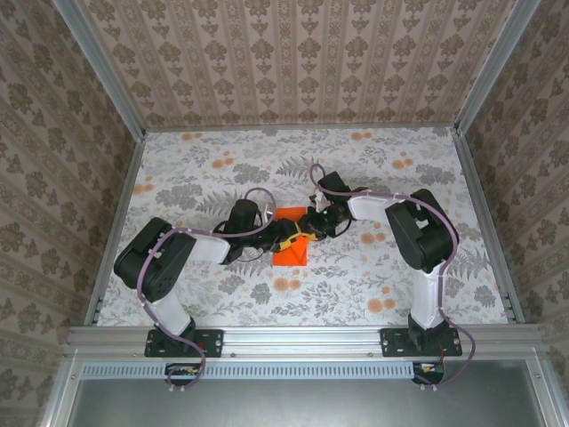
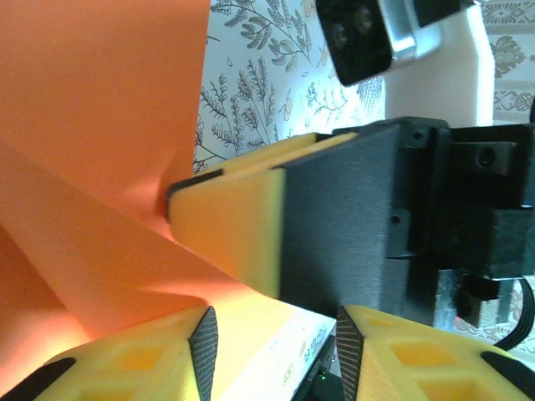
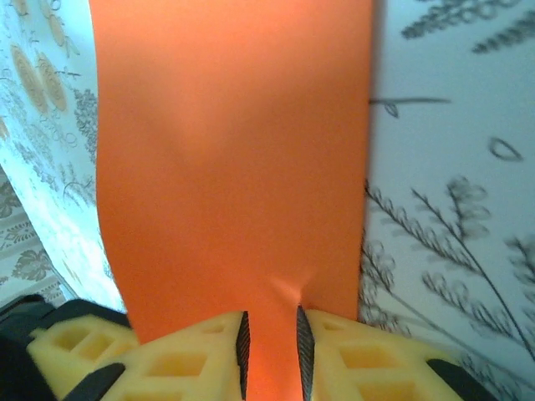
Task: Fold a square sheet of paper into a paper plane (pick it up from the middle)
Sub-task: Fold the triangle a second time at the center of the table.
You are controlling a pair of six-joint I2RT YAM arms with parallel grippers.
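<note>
The orange sheet of paper (image 1: 292, 250) lies mid-table, with both grippers meeting over its middle. My right gripper (image 3: 270, 355) is opening on the sheet (image 3: 234, 167), which puckers where the yellow pads touch it. From the left wrist view, the right gripper (image 2: 177, 197) touches the paper, and the paper rises in a creased ridge. My left gripper (image 2: 269, 355) is open. Its left finger (image 2: 125, 363) sits above the orange sheet, and the right gripper's yellow finger lies beyond the gap between its pads. From above, the left gripper (image 1: 281, 234) sits just left of the right gripper (image 1: 311, 228).
The table (image 1: 373, 276) has a pale floral cover with faint orange flower blotches. Patterned walls close in three sides. The right arm's black body (image 2: 418, 217) crowds close in front of the left wrist camera.
</note>
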